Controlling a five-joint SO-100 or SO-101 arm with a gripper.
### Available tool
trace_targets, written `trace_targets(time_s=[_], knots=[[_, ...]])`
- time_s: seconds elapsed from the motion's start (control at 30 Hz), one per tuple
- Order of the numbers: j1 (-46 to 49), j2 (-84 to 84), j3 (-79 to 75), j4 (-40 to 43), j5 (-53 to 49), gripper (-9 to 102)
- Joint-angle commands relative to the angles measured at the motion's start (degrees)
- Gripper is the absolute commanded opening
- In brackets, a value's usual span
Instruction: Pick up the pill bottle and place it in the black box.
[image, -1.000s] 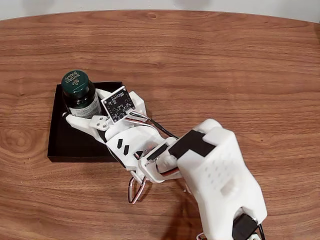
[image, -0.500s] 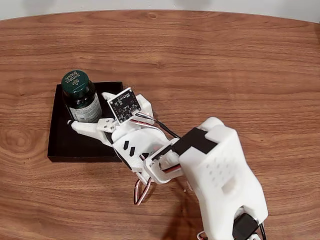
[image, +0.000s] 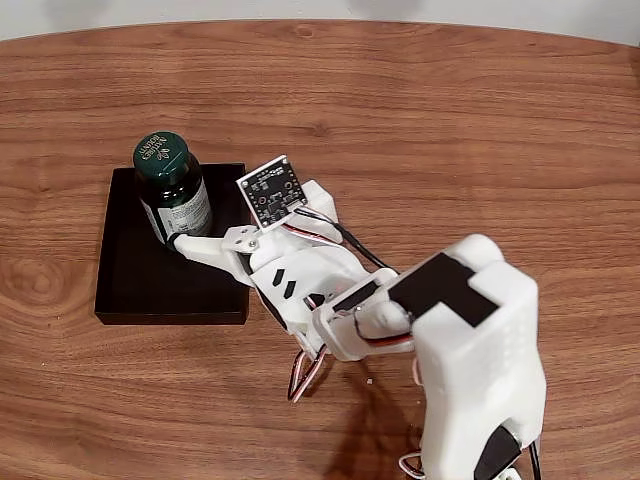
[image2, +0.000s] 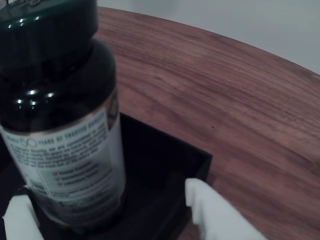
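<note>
1. Wood-grain bench (image: 450, 130) carries the black box (image: 130, 290) at about 9 o'clock in the fixed view, with the white arm (image: 470, 370) reaching in from about 5 o'clock.
2. Standing upright inside the box, in its far part, is the pill bottle (image: 175, 195): dark glass, green cap, pale label facing the arm.
3. In the wrist view the bottle (image2: 65, 135) looms at 9 o'clock, its base down on the black floor of the box (image2: 165, 160), whose corner points toward 3 o'clock.
4. White fingertips (image2: 212, 212) show in the wrist view, one at 5 o'clock and one at 7 o'clock, either side of the bottle's base.
5. The tool (image: 190, 235) is spread apart; the finger at 5 o'clock stands well clear of the bottle, while I cannot tell whether the finger at 7 o'clock touches it.
6. A small dark circuit board (image: 272, 192) sits on the wrist, just right of the bottle in the fixed view.
</note>
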Motion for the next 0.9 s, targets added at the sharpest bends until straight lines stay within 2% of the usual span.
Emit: trace_targets(time_s=[0.0,0.53,0.87], knots=[[0.79,10.11,2.99,0.62,0.26,35],[-0.09,27.51,19.16,3.87,0.09,33],[7.65,42.8,23.64,19.16,0.44,31]])
